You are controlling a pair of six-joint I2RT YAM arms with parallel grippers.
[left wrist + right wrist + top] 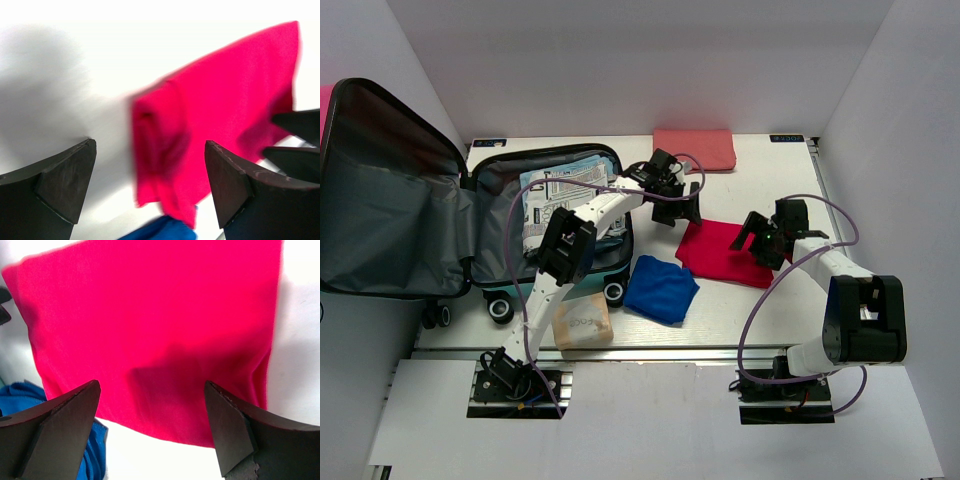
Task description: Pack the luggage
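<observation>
Luggage point(400, 210) lies open on the left side of the table point(760, 165), lid flung leftward, printed packets point(545, 200) already in the base half. We judge packing is under way.

Red cloth point(725, 250) lies flat mid-table, apart from the luggage on its right, and looks like the next item. Blue cloth point(662, 288) lies against its near-left corner and may drag along.

Left gripper point(685, 205) hovers at the red cloth's far-left corner, right gripper point(760, 238) over its right edge. Both sets of jaws stand wide, holding nothing.

Next move, as we read it: pinch the red cloth, lift, carry it leftward over the base half's rim.

Luggage long axis runs near-to-far, wheels toward the near edge, top toward the far edge.
</observation>
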